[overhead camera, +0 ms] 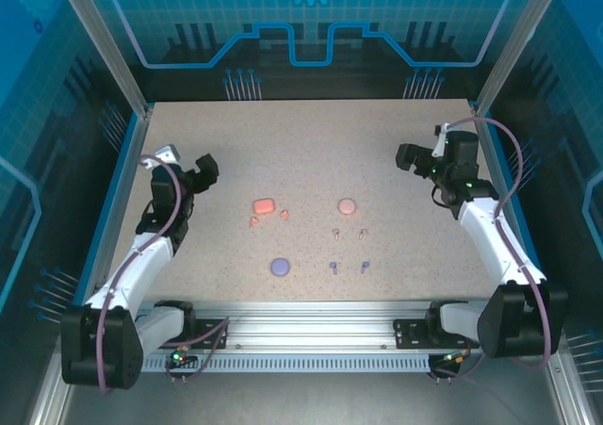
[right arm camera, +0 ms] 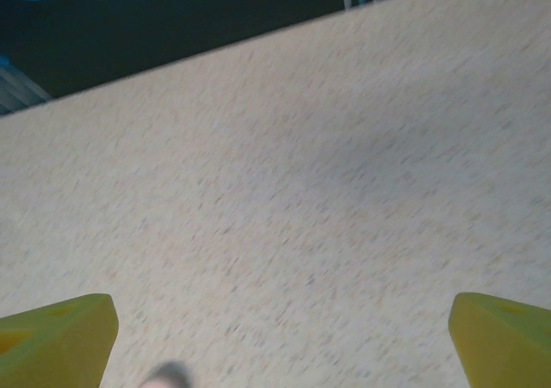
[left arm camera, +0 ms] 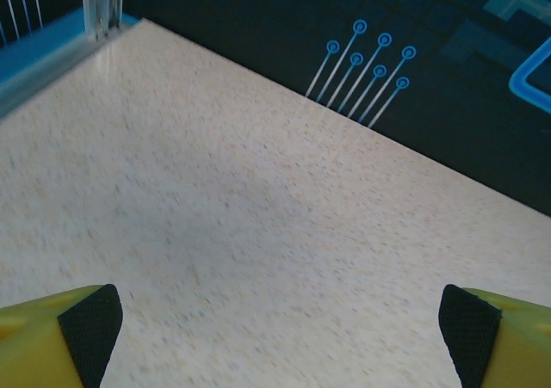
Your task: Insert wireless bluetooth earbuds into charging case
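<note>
Closest to me, the rail [overhead camera: 311,335] carries both my arms at the near edge of the speckled table [overhead camera: 311,133]. Just beyond it lies the purple case [overhead camera: 280,267], with the two purple earbuds [overhead camera: 334,268] to its right, apart from each other. Farther on are the two pale pink earbuds [overhead camera: 334,232], and behind them the pink case [overhead camera: 347,205]. Left of that, the coral case [overhead camera: 264,204] has the two coral-orange earbuds [overhead camera: 252,220] just beside its near edge. All six buds lie loose on the table. My left gripper [overhead camera: 205,171] hovers far left and my right gripper [overhead camera: 407,155] far right. Both are well apart from the buds, with jaws spread wide and holding nothing. My yellow fingers [left arm camera: 52,336] frame bare tabletop.
</note>
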Available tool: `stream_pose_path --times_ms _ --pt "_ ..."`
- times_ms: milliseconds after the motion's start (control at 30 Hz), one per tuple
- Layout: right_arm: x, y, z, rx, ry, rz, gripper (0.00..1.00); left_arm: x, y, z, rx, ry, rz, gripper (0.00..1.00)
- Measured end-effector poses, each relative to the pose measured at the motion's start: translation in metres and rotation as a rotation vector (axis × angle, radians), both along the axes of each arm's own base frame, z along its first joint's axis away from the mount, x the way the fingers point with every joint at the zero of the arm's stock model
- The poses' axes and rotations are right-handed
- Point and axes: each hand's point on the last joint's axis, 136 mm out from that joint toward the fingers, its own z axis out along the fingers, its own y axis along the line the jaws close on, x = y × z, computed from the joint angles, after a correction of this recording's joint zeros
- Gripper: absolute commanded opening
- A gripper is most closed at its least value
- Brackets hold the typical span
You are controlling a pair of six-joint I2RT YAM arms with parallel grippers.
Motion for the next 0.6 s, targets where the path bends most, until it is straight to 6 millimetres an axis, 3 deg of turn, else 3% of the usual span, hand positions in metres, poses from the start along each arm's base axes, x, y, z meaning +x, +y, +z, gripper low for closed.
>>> stream_pose_path --times_ms 100,200,367,600 --pt "-0.02 0.043 -0.018 0.031 0.104 0.096 1.0 -0.012 -0.015 -0.01 -0.096 0.064 -0.016 0.99" --pt "-0.05 0.096 -0.034 0.065 0.211 0.196 1.0 -0.026 -0.03 -0.025 -0.178 0.146 -0.035 0.99" --pt "-0.102 0.168 -0.058 0.088 0.393 0.247 1.0 -0.044 -0.047 -0.04 -0.278 0.245 -0.049 0.99" --pt "-0.156 0.247 -0.084 0.044 0.591 0.146 1.0 -0.04 -0.049 -0.042 -0.323 0.312 -0.019 0.99"
